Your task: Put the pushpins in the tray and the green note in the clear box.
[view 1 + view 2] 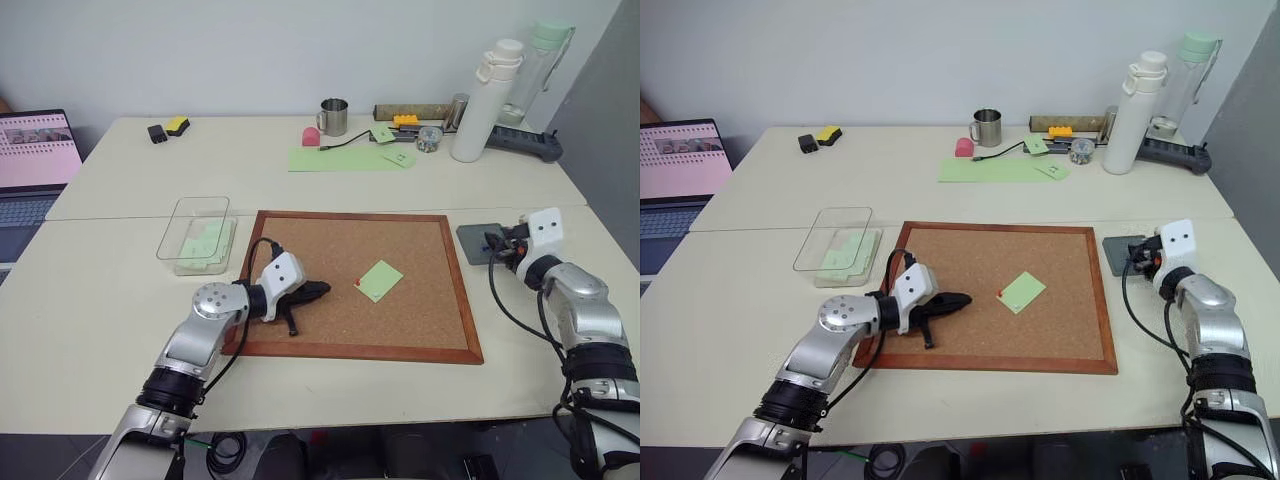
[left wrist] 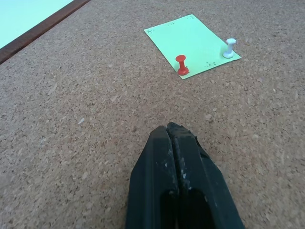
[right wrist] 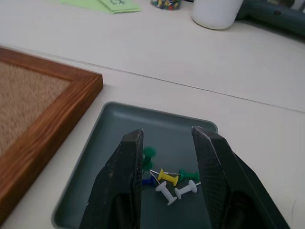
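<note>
The green note [image 1: 380,280] lies on the corkboard [image 1: 300,240], held down by a red pushpin [image 2: 181,64] at one corner and a white pushpin [image 2: 229,48] at another. My left gripper [image 1: 318,291] rests shut on the cork, a short way left of the note, with nothing in it. The dark-grey tray [image 3: 143,112] sits on the table just right of the board and holds several loose pushpins [image 3: 167,177]. My right gripper [image 3: 167,136] hovers open over the tray, with nothing between its fingers. The clear box [image 1: 200,201] stands left of the board with green notes inside.
At the table's back stand a metal cup [image 1: 333,116], a long green sheet [image 1: 340,158], a white bottle [image 1: 484,100] and a power strip [image 1: 525,143]. A laptop [image 1: 35,160] sits at the far left. The board's wooden frame [image 1: 360,351] is raised.
</note>
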Motion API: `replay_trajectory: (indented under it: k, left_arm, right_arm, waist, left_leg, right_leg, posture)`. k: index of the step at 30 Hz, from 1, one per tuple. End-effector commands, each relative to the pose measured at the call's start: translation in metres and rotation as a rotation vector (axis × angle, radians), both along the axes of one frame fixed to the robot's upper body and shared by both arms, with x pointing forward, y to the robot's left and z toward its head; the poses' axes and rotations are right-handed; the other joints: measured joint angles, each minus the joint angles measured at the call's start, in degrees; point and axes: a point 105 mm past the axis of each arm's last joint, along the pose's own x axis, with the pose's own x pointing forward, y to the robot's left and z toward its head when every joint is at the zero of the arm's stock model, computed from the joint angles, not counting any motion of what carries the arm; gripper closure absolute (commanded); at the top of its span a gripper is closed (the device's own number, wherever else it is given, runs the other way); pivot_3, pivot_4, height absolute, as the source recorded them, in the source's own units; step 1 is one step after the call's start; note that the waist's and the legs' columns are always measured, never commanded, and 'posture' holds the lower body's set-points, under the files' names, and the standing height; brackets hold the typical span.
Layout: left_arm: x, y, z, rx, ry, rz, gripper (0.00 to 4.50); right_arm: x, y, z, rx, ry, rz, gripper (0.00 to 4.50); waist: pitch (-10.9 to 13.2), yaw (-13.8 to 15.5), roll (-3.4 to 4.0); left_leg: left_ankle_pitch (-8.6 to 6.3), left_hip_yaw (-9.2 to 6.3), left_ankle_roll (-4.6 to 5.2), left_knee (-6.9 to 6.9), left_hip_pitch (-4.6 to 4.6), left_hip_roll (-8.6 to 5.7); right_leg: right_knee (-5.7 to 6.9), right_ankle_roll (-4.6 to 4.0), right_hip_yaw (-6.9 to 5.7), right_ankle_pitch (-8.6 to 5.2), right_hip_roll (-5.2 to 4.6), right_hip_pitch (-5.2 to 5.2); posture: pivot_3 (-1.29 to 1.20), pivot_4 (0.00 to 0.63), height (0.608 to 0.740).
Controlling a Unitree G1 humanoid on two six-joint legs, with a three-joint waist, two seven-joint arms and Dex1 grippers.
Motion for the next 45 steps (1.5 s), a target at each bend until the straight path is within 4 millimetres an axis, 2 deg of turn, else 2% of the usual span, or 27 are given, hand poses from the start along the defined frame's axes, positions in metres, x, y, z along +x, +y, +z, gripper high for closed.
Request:
replay_trajectory:
  k: [1, 5, 8, 11, 13, 18, 20, 22, 25, 28, 35, 38, 45]
  left_arm:
    - [-0.007, 0.012, -0.021, 0.053, 0.089, 0.034, 4.5]
    - [-0.007, 0.012, -0.021, 0.05, 0.09, 0.04, 4.5]
    - [-0.006, 0.012, -0.02, 0.049, 0.089, 0.042, 4.5]
    - [-0.006, 0.013, -0.02, 0.05, 0.089, 0.045, 4.5]
    - [-0.005, 0.014, -0.02, 0.052, 0.089, 0.046, 4.5]
    - [-0.003, 0.015, -0.019, 0.06, 0.091, 0.039, 4.5]
    - [-0.002, 0.015, -0.018, 0.061, 0.091, 0.038, 4.5]
    - [-0.002, 0.016, -0.018, 0.064, 0.09, 0.035, 4.5]
    - [-0.003, 0.018, -0.018, 0.07, 0.093, 0.032, 4.5]
    - [-0.005, 0.019, -0.019, 0.077, 0.096, 0.029, 4.5]
    - [-0.009, 0.019, -0.018, 0.086, 0.098, 0.017, 4.5]
    - [-0.009, 0.02, -0.018, 0.087, 0.097, 0.018, 4.5]
    - [-0.011, 0.02, -0.018, 0.088, 0.099, 0.018, 4.5]
  right_arm:
    - [0.003, 0.005, 0.013, -0.117, -0.062, 0.056, 2.82]
    - [0.004, 0.004, 0.014, -0.111, -0.075, 0.056, 2.82]
    - [0.004, 0.008, 0.033, -0.018, -0.138, 0.074, 2.82]
    - [-0.01, 0.043, 0.057, 0.165, -0.166, 0.273, 2.82]
    - [-0.027, 0.07, 0.061, 0.24, -0.116, 0.426, 2.82]
    - [-0.081, 0.141, 0.045, 0.325, 0.061, 0.744, 2.82]
    - [-0.09, 0.157, 0.036, 0.307, 0.09, 0.776, 2.82]
    - [-0.097, 0.171, 0.018, 0.222, 0.113, 0.806, 2.82]
    - [-0.098, 0.186, 0.007, 0.232, 0.122, 0.808, 2.82]
    - [-0.094, 0.193, -0.003, 0.202, 0.127, 0.791, 2.82]
    - [-0.084, 0.195, -0.032, 0.137, 0.171, 0.739, 2.82]
    - [-0.079, 0.194, -0.035, 0.131, 0.17, 0.717, 2.82]
    - [-0.078, 0.196, -0.032, 0.161, 0.156, 0.722, 4.13]
  waist:
    - [0.0, -0.2, 0.0]
    - [0.0, -0.4, 0.0]
    - [0.0, -0.43, 0.0]
    - [0.02, -0.45, 0.05]
    - [0.02, -0.43, 0.06]
    - [0.01, -0.2, 0.03]
    - [0.02, -0.32, 0.03]
    - [0.02, -0.36, 0.03]
    - [0.02, -0.36, -0.01]
    - [0.03, -0.45, 0.0]
    - [0.02, -0.48, -0.04]
    - [0.02, -0.54, -0.04]
    - [0.0, -0.57, -0.06]
  left_leg:
    - [0.0, 0.0, 0.0, 0.0, 0.0, 0.0]
    - [0.0, 0.0, 0.0, 0.0, -0.01, 0.0]
    - [0.0, 0.0, 0.0, 0.0, -0.01, 0.0]
    - [0.0, -0.01, 0.0, 0.0, -0.01, 0.0]
    - [0.0, -0.06, 0.0, 0.0, -0.01, 0.01]
    - [0.0, -0.37, 0.0, 0.0, -0.06, -0.02]
    - [0.0, -0.41, 0.0, 0.01, -0.06, -0.07]
    - [0.0, -0.43, 0.0, 0.02, -0.04, -0.09]
    - [0.0, -0.46, 0.0, 0.02, -0.03, -0.1]
    - [0.0, -0.49, 0.0, 0.01, -0.03, -0.09]
    - [0.0, -0.54, 0.0, 0.0, -0.02, -0.09]
    - [0.0, -0.58, 0.0, 0.01, -0.01, -0.1]
    - [0.0, -0.63, 0.0, 0.01, -0.01, -0.09]
  right_leg:
    - [0.0, 0.0, 0.0, 0.0, 0.0, 0.0]
    - [0.0, 0.0, 0.01, 0.0, 0.0, 0.0]
    - [0.0, 0.0, 0.01, 0.0, 0.0, 0.0]
    - [0.0, 0.0, 0.01, 0.0, 0.0, 0.0]
    - [0.02, 0.0, -0.01, 0.0, 0.0, 0.0]
    - [0.0, 0.0, -0.15, 0.0, 0.02, 0.04]
    - [0.01, 0.0, -0.11, 0.0, 0.02, 0.03]
    - [0.03, 0.0, -0.1, 0.0, 0.03, 0.03]
    - [0.01, 0.01, -0.13, -0.01, 0.05, 0.03]
    - [0.02, 0.01, -0.11, -0.01, 0.08, 0.02]
    - [0.01, 0.0, -0.13, -0.01, 0.1, 0.01]
    - [0.01, 0.0, -0.12, -0.01, 0.11, 0.01]
    - [0.02, -0.01, -0.12, -0.01, 0.12, 0.01]
  posture:
    - [0.0, 0.15, 0.74]
    - [0.0, 0.15, 0.74]
    - [0.0, 0.15, 0.74]
    - [0.0, 0.15, 0.74]
    - [0.0, 0.15, 0.74]
    - [0.0, 0.15, 0.74]
    - [0.0, 0.15, 0.74]
    - [0.0, 0.15, 0.74]
    - [0.0, 0.15, 0.74]
    - [0.0, 0.15, 0.74]
    - [0.0, 0.15, 0.74]
    - [0.0, 0.15, 0.74]
    - [0.0, 0.15, 0.74]
